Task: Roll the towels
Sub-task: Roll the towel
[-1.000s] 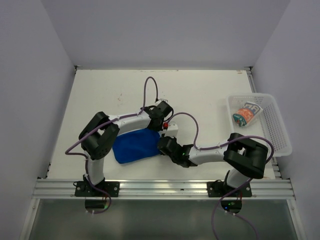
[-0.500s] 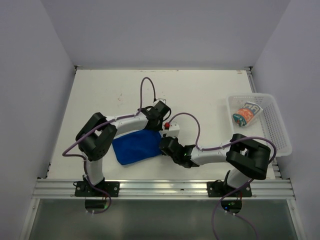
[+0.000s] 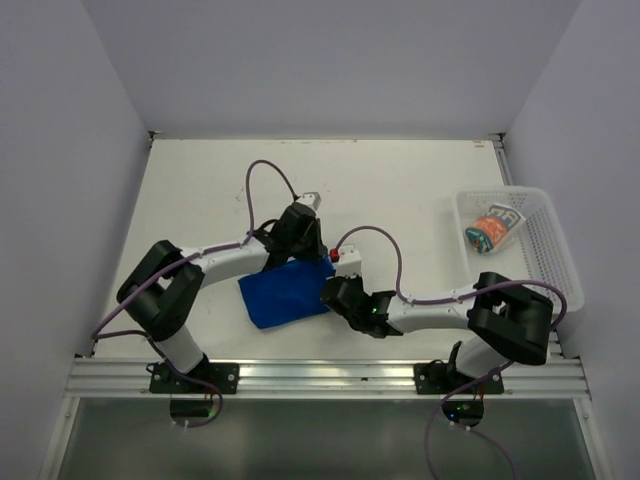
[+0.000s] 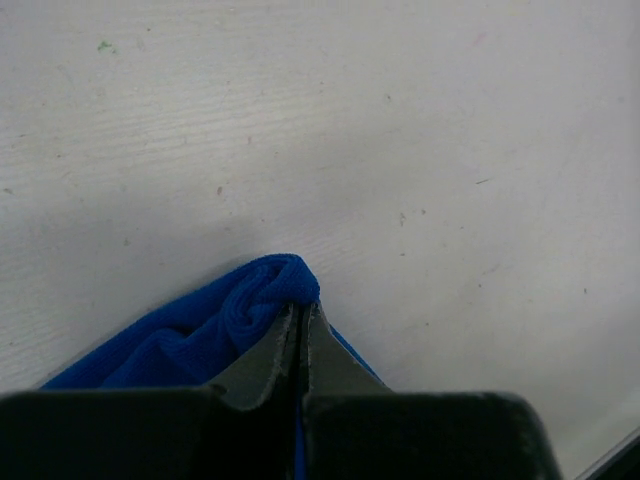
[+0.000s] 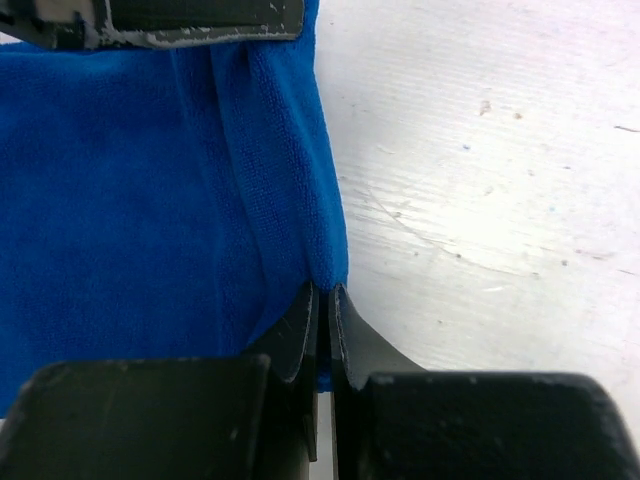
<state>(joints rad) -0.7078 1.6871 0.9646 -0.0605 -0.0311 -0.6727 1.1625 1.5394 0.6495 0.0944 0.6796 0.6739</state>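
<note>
White is the table point(image 3: 400, 180), and the blue towel point(image 3: 285, 293) lies spread out on it near the front edge, between the two arms. The left gripper point(image 4: 302, 312) is squeezed tight on the far right corner of the blue towel, and the cloth bunches up in a little fold at its tips. The right gripper point(image 5: 323, 292) is squeezed tight too. It pinches the right edge of the same towel, a bit nearer the front. The two grippers are close together. The patterned towel point(image 3: 492, 229), orange, grey-blue and white, sits bundled up inside the white basket point(image 3: 545, 270) at the right side of the table, well apart from the blue towel.
</note>
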